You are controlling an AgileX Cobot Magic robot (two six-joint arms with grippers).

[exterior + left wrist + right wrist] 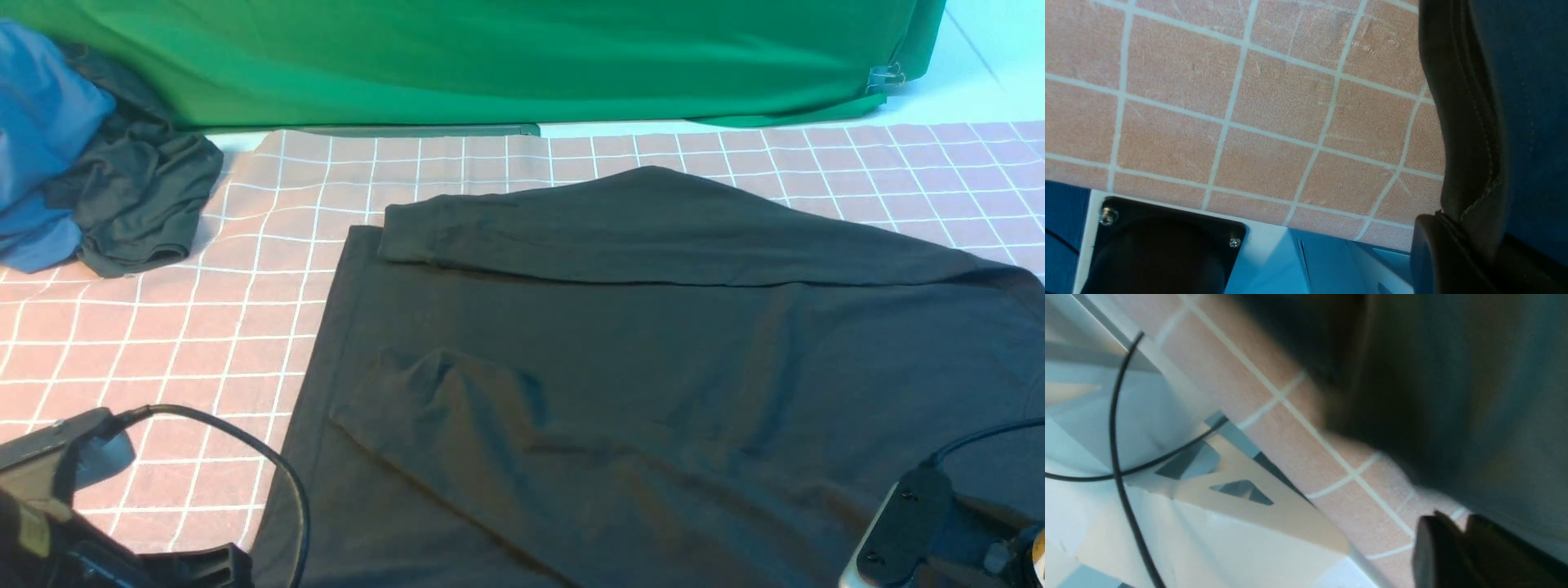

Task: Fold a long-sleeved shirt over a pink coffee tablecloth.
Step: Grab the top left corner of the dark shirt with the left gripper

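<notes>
Your long-sleeved shirt (pixel 653 351) lies flat on the pink coffee tablecloth (pixel 163 343), from the middle of the cloth toward your right side. Its hem points to your left. The far sleeve (pixel 620 237) and the near sleeve (pixel 490 433) are both laid across the body, so the piece is narrowed to a band that can be doubled over. Your left claw (pixel 1443 237) is clenched, and in its wrist view the stitched hem (pixel 1470 134) runs straight into it, standing up off the grid. I judge it has that near hem corner pinched so the edge can be carried across. Your right claw (pixel 1461 539) sits at the shirt's near edge toward the other end, just over the cloth (that view is smeared, so I cannot tell whether it is released or grasping). Two holds along one edge would keep the fold line straight, so confirm the right one before you lift. The dark grey garment (pixel 139 196) and blue cloth (pixel 41 139) sit bunched together at the far left.
</notes>
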